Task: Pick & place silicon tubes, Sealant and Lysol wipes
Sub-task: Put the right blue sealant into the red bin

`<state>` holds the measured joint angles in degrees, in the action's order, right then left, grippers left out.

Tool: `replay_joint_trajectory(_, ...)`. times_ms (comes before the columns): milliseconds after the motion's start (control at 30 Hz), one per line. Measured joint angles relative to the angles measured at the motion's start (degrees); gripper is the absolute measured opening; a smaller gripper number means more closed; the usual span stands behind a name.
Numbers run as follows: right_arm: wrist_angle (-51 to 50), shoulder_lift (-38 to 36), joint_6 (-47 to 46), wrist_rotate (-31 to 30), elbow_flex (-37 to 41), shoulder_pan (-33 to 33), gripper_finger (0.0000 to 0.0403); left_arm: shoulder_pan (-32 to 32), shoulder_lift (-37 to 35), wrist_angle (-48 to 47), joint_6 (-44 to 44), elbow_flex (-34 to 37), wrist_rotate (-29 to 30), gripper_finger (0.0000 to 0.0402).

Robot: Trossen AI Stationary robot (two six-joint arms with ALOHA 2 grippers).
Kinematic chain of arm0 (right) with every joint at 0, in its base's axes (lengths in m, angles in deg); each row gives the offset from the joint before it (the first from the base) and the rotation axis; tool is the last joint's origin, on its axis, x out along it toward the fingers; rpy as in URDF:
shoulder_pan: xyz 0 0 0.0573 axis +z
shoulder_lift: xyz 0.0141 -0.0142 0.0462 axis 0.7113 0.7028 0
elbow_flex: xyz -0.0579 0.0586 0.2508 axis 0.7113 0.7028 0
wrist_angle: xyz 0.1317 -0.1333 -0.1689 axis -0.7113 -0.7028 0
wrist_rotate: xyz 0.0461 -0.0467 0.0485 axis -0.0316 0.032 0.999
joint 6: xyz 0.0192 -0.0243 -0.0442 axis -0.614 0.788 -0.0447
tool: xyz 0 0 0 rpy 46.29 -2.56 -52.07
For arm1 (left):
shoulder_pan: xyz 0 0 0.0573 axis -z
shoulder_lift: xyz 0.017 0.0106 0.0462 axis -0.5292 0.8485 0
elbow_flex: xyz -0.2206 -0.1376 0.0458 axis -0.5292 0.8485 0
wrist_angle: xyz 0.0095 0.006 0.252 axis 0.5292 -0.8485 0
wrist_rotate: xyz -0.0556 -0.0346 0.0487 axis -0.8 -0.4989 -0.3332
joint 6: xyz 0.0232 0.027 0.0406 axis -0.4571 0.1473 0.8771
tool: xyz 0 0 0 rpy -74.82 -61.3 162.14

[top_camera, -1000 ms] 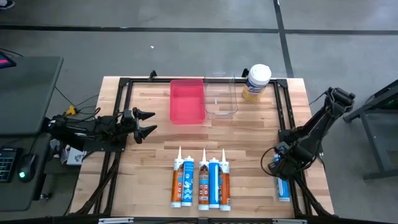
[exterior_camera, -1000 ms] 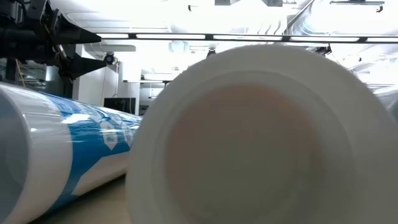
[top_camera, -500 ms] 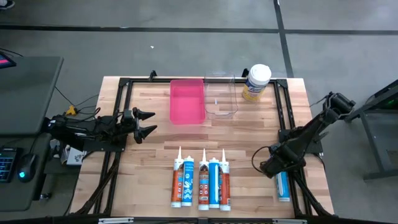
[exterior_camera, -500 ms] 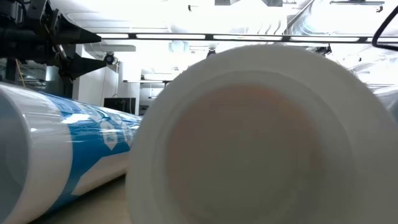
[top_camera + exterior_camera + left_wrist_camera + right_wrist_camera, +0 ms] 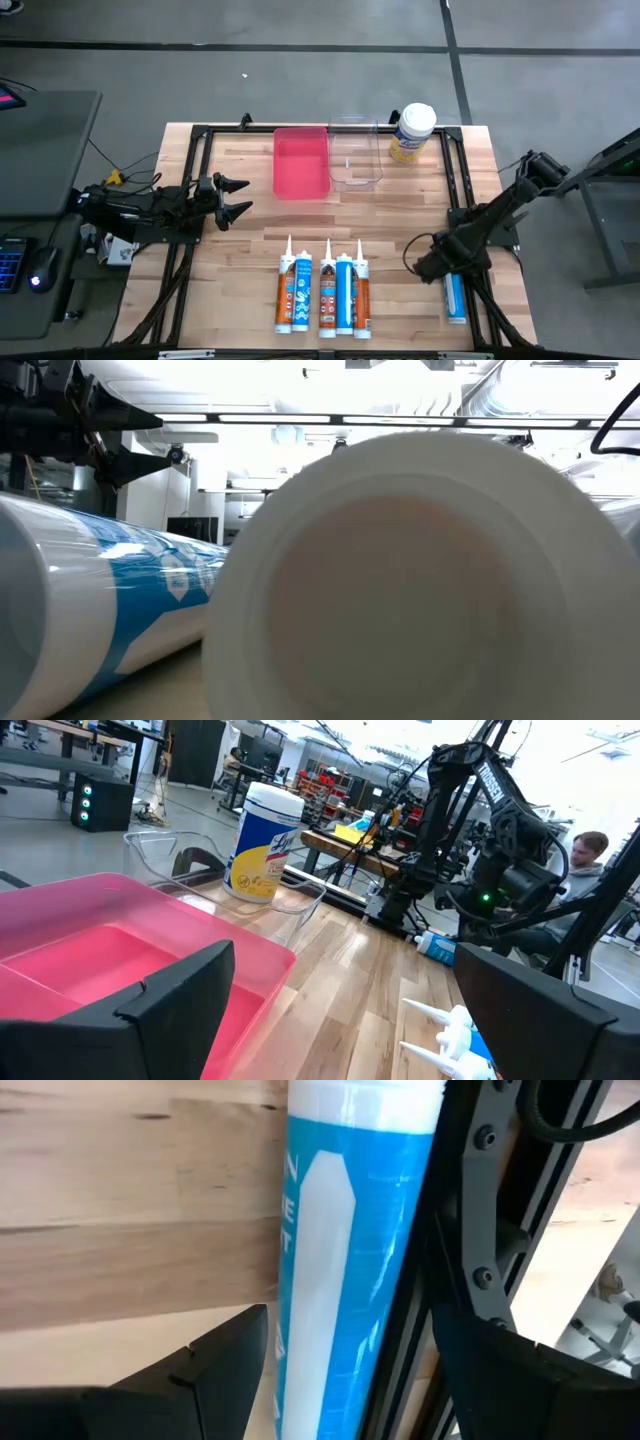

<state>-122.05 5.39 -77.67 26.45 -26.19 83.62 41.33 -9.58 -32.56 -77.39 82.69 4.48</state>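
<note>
lysol wipes (image 5: 412,131) stand upright at the far edge of the table (image 5: 400,220), just beside the clear container (image 5: 355,155), on its right-arm side. pink bin (image 5: 300,162) sits touching the clear container's other side; both look empty from above. five caulk tubes (image 5: 323,290) lie in a row well toward the near edge from the clear container, nozzles pointing back at it.

now the one that matters: a lone blue tube (image 5: 455,298) lies near the table's right rail, far across from the clear container, long axis running near-to-far. right gripper (image 5: 428,266) is right over its far end, so the right arm is clearly the nearer one. in the wrist view the blue tube (image 5: 335,1260) runs straight between the spread fingers (image 5: 210,1370), not pinched yet; i'd say a drop and close comes next.

left gripper (image 5: 236,198), fingers apart and empty, waits toward the left arm's side of the pink bin.
</note>
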Motion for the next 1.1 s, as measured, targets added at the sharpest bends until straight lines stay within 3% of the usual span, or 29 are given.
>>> replay_joint_trajectory(533, 21.0, -0.55, -2.2, 4.17, 14.33, -1.45, 0.0279, -0.01, -0.02, 0.0, 0.0, 0.01, 0.0, 0.037)
replay_joint_trajectory(833, 21.14, -0.37, 1.27, 3.6, 15.4, -3.88, 0.0265, 0.01, -0.02, -0.02, -0.02, -0.01, 0.02, 0.037)
replay_joint_trajectory(1100, 21.39, -0.35, 0.62, 3.06, 15.45, -3.88, 0.0211, -0.01, -0.02, -0.02, 0.0, -0.01, 0.02, 0.037)
